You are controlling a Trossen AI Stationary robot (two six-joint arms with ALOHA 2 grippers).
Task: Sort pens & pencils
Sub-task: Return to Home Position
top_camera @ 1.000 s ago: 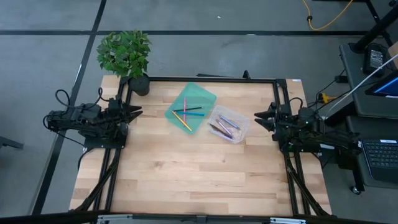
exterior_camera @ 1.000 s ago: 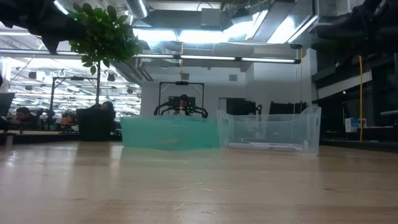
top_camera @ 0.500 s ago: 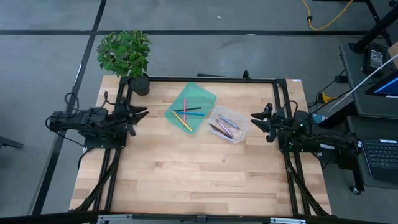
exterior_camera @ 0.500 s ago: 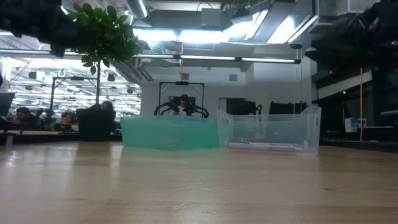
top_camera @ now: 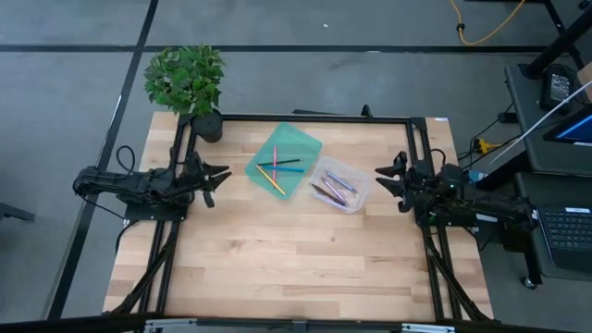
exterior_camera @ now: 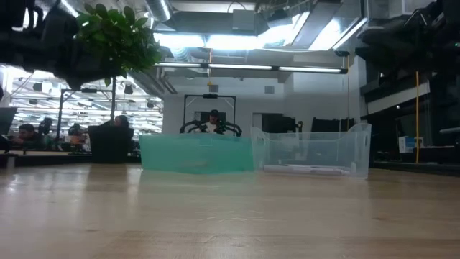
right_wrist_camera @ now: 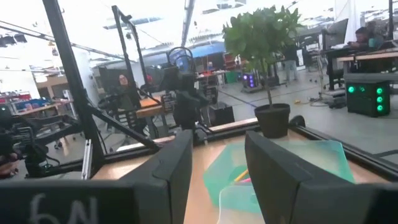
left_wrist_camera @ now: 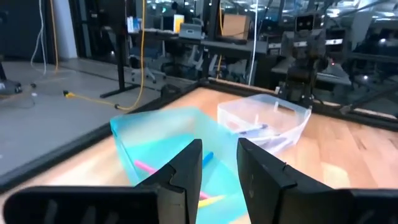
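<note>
High view: pens and pencils (top_camera: pixel 277 168) all lie inside the green bin (top_camera: pixel 305 141) and clear bin (top_camera: pixel 360 195), far-middle counter (top_camera: pixel 296 264), axes mixed. Left hand (top_camera: pixel 218 179) spread, empty, nearer green bin; right hand (top_camera: pixel 383 181) spread, empty, nearer clear bin.

Blue bin (left_wrist_camera: pixel 127 140) w/ pencils (left_wrist_camera: pixel 145 166) (clear bin (left_wrist_camera: pixel 292 127) behind)
</note>
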